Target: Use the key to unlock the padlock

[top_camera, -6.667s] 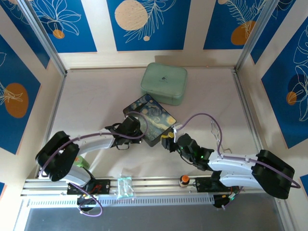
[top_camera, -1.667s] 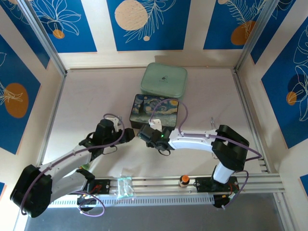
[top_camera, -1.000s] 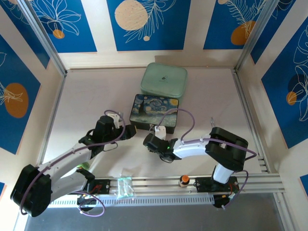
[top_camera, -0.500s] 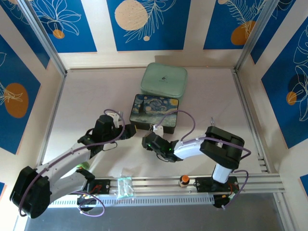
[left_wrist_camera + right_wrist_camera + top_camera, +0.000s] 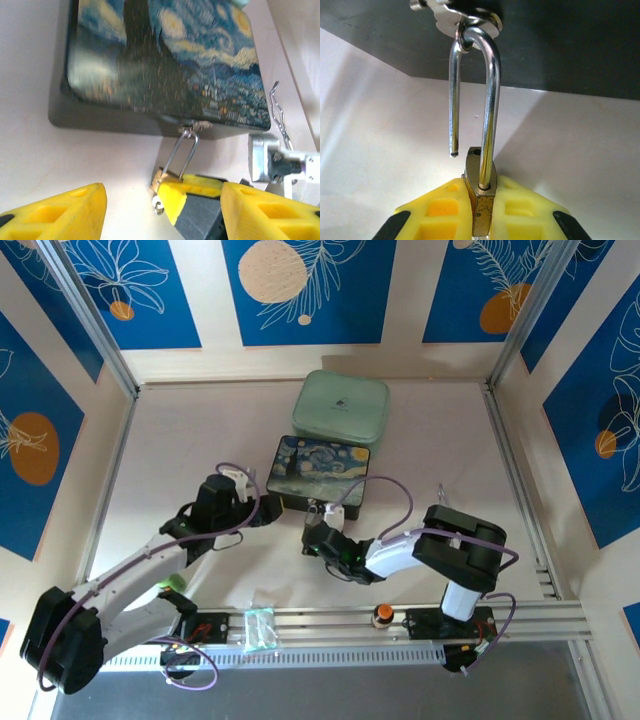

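The right gripper [image 5: 479, 200] is clamped on the tiny brass-gold padlock with its silver U-shaped shackle [image 5: 491, 110], its yellow fingers [image 5: 440, 210] pressed to both sides of the brass body, most of which they cover. The lower end of the body just shows above the bottom edge of the right wrist view. The shackle's short leg hangs free of the body, and its bend passes through the small metal hasp [image 5: 465, 15] on the front wall of the dark box with the swirling blue-and-yellow painted lid [image 5: 320, 468]. The left gripper [image 5: 162, 197] stands open and empty, facing the padlock. A small silvery piece [image 5: 157, 204] shows under the body in the left wrist view; it is too blurred to tell whether it is the key
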Controlling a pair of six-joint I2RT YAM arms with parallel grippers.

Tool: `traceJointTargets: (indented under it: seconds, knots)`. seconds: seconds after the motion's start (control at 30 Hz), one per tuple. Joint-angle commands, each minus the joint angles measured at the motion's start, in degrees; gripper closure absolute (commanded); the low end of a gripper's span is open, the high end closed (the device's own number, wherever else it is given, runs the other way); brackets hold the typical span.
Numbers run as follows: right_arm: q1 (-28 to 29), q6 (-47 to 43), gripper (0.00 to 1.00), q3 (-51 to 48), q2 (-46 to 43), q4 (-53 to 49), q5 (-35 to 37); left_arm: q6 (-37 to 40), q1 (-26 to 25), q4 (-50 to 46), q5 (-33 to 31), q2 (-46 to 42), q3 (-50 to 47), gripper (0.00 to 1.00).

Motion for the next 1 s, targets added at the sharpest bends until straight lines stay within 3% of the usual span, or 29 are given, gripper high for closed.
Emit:
traceJointTargets:
  seconds: [0.0, 0.13, 0.33, 0.47, 0.57, 0.83, 0.97]
  knots:
    - [0.07, 0.27, 0.93, -4.66, -0.86, 4.19, 0.67, 4.57, 0.3, -1.57, -3.69, 2.15, 5.36, 0.36]
    - [-0.5, -2.02, 0.94, -8.61, -1.42, 12.96, -2.84, 8.65, 1.88, 0.74, -5.99, 9.42, 10.16, 0.22]
    - [-1.59, 0.04, 0.94, -11.27, 1.8, 19.51, -6.53, 13.74, 2.48, -0.37, -8.8, 24.57, 19.81, 0.2]
    - [-1.92, 2.22, 0.94, -12.29, 5.64, 25.58, -6.27, 13.86, 2.48, 1.54, -15.38, 26.35, 19.1, 0.19]
    - [-1.43, 3.71, 0.94, -11.96, 8.66, 29.18, -5.15, 15.29, 2.56, 1.56, -16.23, 28.32, 18.68, 0.19]
    - [1.33, 9.3, 0.94, -10.47, 11.66, 29.83, 2.37, 14.76, 2.39, 7.62, -13.89, 31.3, 12.95, 0.4]
    - [3.05, 19.69, 0.94, -9.5, 10.99, 24.85, 9.39, 14.86, 2.09, 7.55, -13.44, 32.2, 11.14, 0.46]
